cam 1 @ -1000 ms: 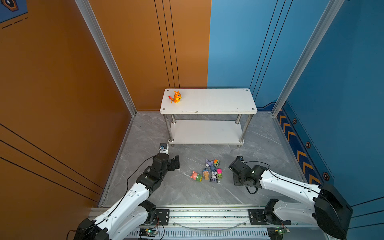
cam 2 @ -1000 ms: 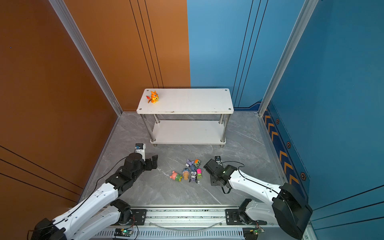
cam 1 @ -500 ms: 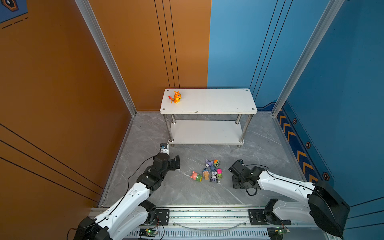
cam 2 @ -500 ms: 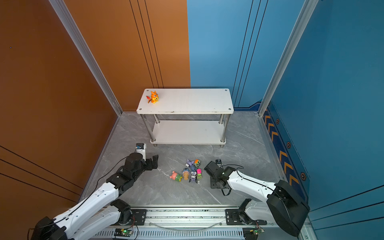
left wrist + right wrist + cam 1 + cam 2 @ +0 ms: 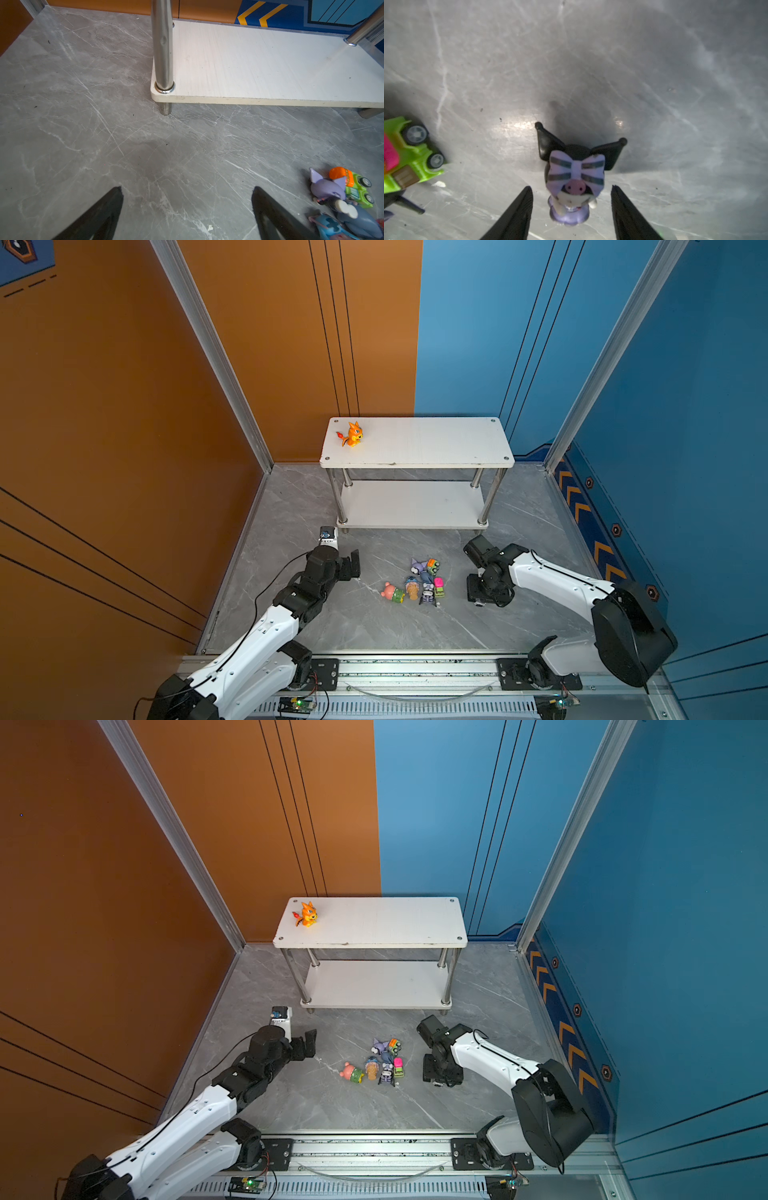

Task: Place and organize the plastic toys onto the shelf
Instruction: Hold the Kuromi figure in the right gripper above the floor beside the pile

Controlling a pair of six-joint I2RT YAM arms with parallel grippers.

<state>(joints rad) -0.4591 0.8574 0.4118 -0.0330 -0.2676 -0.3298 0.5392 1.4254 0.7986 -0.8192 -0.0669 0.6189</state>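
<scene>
Right gripper, half-open, straddles a black-purple imp without touching; left gripper gapes empty, toy pile at its three o'clock.

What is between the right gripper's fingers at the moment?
In the right wrist view a black-purple imp stands on the grey floor between the open fingers of the right gripper, with a gap on each side.

Place: robot lab test cell
Walls: orange and blue panels, upper frame
Base: aluminium rail carrying robot arms, lower edge
</scene>
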